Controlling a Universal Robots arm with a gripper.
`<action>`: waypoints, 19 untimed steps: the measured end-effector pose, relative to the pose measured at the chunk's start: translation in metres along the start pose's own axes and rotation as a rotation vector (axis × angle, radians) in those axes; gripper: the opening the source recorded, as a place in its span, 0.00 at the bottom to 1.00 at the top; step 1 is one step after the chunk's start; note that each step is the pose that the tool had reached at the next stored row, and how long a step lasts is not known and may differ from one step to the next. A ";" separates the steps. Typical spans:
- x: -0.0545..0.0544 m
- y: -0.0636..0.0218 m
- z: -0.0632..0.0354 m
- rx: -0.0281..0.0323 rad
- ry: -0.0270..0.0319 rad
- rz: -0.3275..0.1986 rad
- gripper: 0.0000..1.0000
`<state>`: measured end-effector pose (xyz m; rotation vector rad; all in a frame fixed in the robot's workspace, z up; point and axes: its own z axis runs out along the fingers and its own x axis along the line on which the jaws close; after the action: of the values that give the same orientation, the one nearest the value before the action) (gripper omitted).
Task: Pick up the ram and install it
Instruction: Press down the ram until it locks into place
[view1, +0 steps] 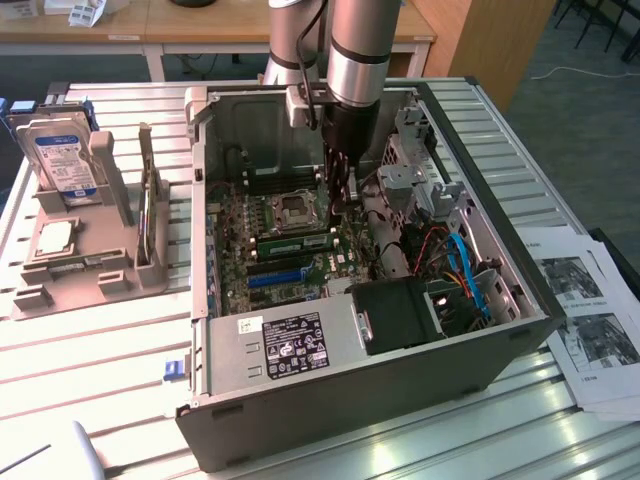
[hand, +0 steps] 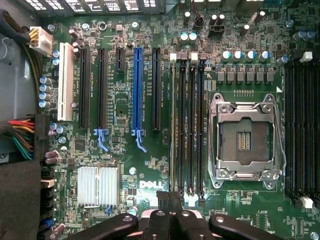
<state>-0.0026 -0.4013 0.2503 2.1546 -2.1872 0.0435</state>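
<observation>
Slatted metal tabletop (view1: 100, 340) carries one open computer case (view1: 330, 400) with its motherboard (hand: 150, 165) facing up. One robot arm (view1: 360, 50) reaches down into the case. Its gripper (view1: 338, 200) hangs close over the board, fingers pressed together with nothing between them.

One ram (view1: 300, 243) stands on edge in a bank of four black memory slots (hand: 192, 125) beside the single processor socket (hand: 245, 135). It occupies the slot furthest from the socket and looks seated. Its long axis runs left to right across the exterior view. The gripper sits just past the ram's right end, slightly to the far side. A second slot bank (hand: 302, 125) lies beyond the socket, and one blue slot (hand: 137, 90) lies on the ram's near side.
</observation>
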 end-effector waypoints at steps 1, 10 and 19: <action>0.000 0.0000 0.0001 0.0000 0.0000 0.000 0.10; 0.000 -0.0001 0.0044 0.0000 -0.0003 0.000 0.10; -0.001 -0.0004 0.0122 0.0000 -0.0003 0.000 0.10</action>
<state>-0.0026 -0.4013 0.2381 2.1547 -2.1874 0.0431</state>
